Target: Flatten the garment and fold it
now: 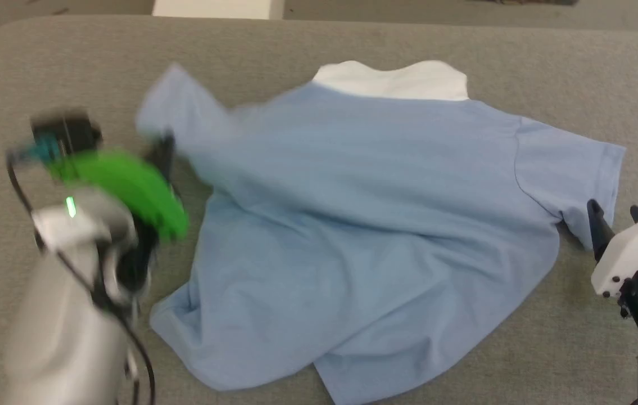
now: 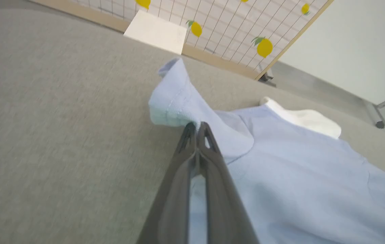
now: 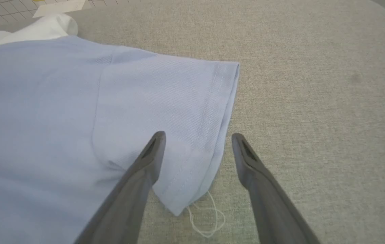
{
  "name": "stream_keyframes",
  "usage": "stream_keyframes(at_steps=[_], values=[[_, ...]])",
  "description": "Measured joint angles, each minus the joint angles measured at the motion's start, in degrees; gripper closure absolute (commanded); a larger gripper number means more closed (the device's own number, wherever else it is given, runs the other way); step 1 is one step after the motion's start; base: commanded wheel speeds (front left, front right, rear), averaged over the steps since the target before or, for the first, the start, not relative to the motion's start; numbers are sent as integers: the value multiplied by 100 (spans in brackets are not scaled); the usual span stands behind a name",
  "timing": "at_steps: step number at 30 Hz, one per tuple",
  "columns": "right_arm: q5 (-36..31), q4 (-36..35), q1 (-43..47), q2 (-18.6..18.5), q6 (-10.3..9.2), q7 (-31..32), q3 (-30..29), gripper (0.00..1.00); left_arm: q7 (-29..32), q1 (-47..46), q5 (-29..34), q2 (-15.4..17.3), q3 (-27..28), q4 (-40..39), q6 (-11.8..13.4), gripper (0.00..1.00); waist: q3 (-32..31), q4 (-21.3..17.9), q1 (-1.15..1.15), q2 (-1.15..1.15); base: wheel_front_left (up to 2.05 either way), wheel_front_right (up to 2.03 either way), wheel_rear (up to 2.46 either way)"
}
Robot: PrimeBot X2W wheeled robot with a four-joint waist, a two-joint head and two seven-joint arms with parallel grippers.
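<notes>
Head view: light blue T-shirt (image 1: pixel 363 225) spread on desk (image 1: pixel 43 67), white neck edge (image 1: pixel 392 81) far, long axis left-right; left end effector (image 2: pixel 196 128) closed at raised left sleeve (image 1: pixel 178 107), grip uncertain; right end effector (image 1: pixel 614 208) open, astride right sleeve (image 1: pixel 571 169).

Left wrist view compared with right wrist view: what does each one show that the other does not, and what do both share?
Left wrist view: the left claw, shut on the raised sleeve.
Right wrist view: the right claw, open, its fingers either side of the flat sleeve's hem, and a loose white thread by that sleeve's corner.
Both: the blue shirt, its white edge, the grey surface and the gridded screen.
</notes>
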Motion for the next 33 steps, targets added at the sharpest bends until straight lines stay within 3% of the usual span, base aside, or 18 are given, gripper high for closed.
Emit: stream_keyframes(at_steps=[6,10,11,12,16,20,22,24,28,33], values=[[2,73,99,51,0,-1,32,0,-2,2006,-314,-276,-34,-459,439,100,-205,287,0,0,0,0,0],[3,102,119,96,0,-1,76,0,-33,2370,-544,-525,-55,-346,488,100,-317,406,0,0,0,0,0],[3,104,124,101,0,-1,86,0,-51,2379,-583,-541,-56,-344,487,59,-344,422,0,0,0,0,0],[3,107,130,102,0,-1,96,0,-56,2378,-582,-536,-51,-360,480,0,-365,430,0,0,0,0,0],[11,112,170,114,0,-4,105,0,-100,2292,-401,-200,144,-698,578,0,-433,414,0,0,0,0,0],[13,93,198,126,0,-4,91,0,191,1645,181,653,229,-1127,686,0,-419,344,0,0,0,0,0],[31,74,207,127,0,2,77,0,606,1163,460,1022,7,-1118,598,0,-363,319,0,0,0,0,0],[32,40,222,130,0,15,54,0,1079,739,683,1232,-424,-914,356,0,-296,306,0,0,0,0,0],[55,-80,247,122,0,103,79,0,1691,24,760,1158,-951,-215,-80,0,-119,274,0,0,0,0,0],[55,-245,247,90,0,190,87,0,1953,-432,778,966,-1218,577,-265,0,100,196,0,0,0,0,0]])
